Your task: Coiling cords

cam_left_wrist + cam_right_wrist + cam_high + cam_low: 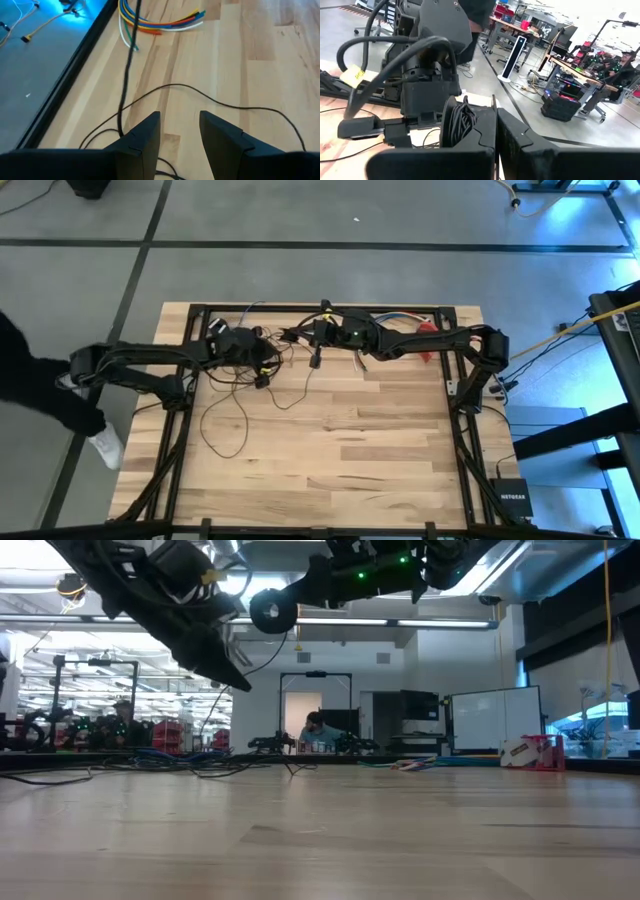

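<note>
The near part of the wooden counter (330, 470) lies bare, pale planks running across. Farther in, the cords (235, 415) sprawl in loose dark loops over the left-centre boards, one strand trailing toward the middle. Above the far left of the counter the left tool (262, 368) hangs with its fingers (145, 137) apart, nothing between them, thin wire on the wood beneath. Just beside it, the right tool (314, 350) has its fingers pressed together, a wound bunch of the dark wire and a small black round puck (272, 612) held up close by it. A bundle of multicoloured wires (165, 22) lies at the far edge. Beyond the counter: grey floor, workbenches, and a seated person (318, 730) by a doorway.
</note>
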Controlling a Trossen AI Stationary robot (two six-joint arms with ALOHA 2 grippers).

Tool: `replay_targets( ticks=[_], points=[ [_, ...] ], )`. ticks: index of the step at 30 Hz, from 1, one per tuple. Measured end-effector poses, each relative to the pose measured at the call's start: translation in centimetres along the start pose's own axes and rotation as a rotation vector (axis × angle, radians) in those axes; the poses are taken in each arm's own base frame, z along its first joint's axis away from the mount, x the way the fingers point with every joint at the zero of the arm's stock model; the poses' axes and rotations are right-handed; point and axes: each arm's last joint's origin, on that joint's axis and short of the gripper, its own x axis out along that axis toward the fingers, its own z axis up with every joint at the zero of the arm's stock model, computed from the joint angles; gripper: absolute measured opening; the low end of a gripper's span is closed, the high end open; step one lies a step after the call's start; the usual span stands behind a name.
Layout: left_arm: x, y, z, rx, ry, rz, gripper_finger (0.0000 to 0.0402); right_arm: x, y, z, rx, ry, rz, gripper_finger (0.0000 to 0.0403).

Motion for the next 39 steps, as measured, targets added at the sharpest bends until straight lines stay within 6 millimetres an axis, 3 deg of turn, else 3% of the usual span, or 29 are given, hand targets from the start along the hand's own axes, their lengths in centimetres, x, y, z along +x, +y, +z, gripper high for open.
replay_targets(
  ticks=[8,19,34,39],
  points=[
    [0.4,0.1,-0.3,-0.006,0.029,0.036,0.0131,0.0,0.0,0.0,0.0,0.005,0.002,0.0009],
    [-2.7,-0.1,1.4,0.01,-0.087,0.077,0.0131,0.0,0.0,-0.1,0.0,0.006,0.001,0.0009],
    [-1.2,1.4,0.4,-0.005,-0.001,0.124,0.0131,0.0,0.0,-0.1,-0.002,0.009,0.003,0.0009],
    [-1.2,1.2,0.4,0.001,-0.003,0.116,0.0098,0.0,0.0,-0.1,-0.003,0.007,0.002,0.0009]
  ],
)
